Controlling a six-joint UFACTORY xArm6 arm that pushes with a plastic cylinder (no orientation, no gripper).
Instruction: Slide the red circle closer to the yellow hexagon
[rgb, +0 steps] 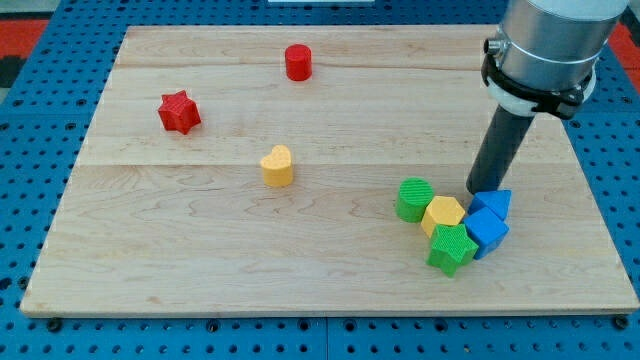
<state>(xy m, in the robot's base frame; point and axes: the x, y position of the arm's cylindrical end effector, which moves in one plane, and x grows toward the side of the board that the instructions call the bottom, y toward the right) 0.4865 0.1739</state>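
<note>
The red circle (298, 62) stands near the view's top, left of centre. The yellow hexagon (443, 214) lies at the lower right, in a tight cluster with a green circle (414, 199), a green star (451, 248) and two blue blocks (492, 205) (487, 233). My tip (477, 190) rests on the board just above the cluster, touching or nearly touching the upper blue block and just right of the hexagon's top. It is far from the red circle.
A red star (179, 111) lies at the upper left. A yellow heart (278, 165) sits left of centre. The wooden board (200, 260) rests on a blue pegboard surface. The arm's grey body (548, 45) hangs over the upper right corner.
</note>
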